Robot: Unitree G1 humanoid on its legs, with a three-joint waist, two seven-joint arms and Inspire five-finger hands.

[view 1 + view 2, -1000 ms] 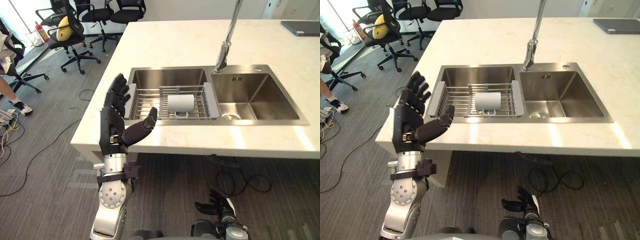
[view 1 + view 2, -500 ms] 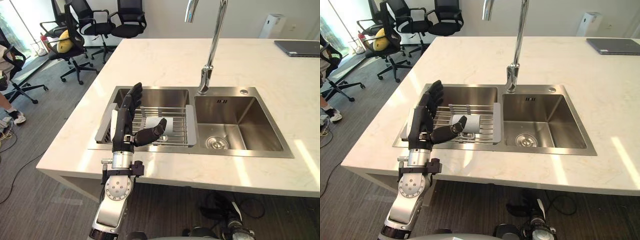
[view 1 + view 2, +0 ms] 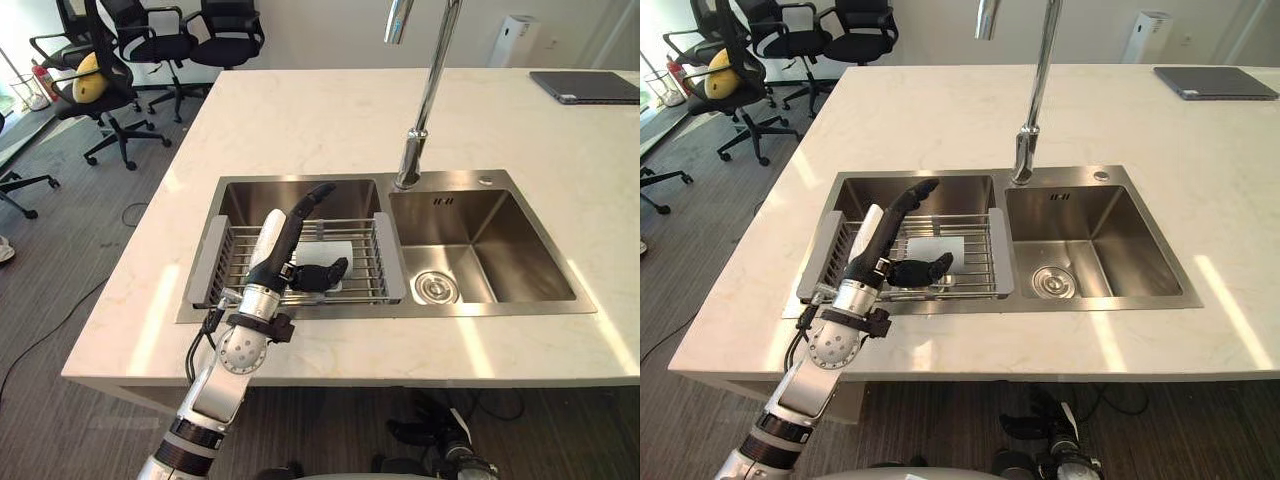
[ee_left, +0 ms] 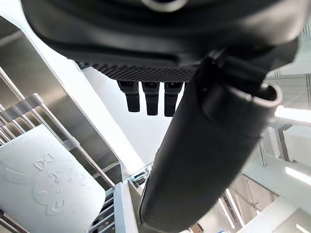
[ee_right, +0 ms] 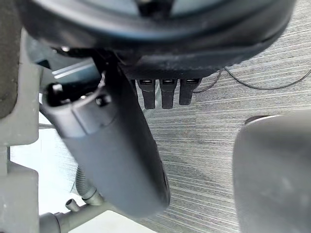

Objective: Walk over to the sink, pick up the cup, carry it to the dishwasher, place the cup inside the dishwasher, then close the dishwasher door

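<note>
Cup [image 3: 338, 252] is coming within reach: right hand [image 5: 116, 145] is hanging relaxed, low; left hand [image 3: 283, 243], having crossed the counter [image 3: 300, 120] edge, is hovering straight-fingered over the rack [image 3: 203, 275] in the sink [image 3: 480, 250], thumb beside the cup lying sideways

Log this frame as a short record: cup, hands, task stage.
cup: white, lying on its side on the wire rack
wire rack: spans the left basin of the sink
left hand: open, fingers straight over the rack, thumb by the cup; contact unclear
right hand: open, hanging low below counter height
stage: cup not yet grasped
</note>
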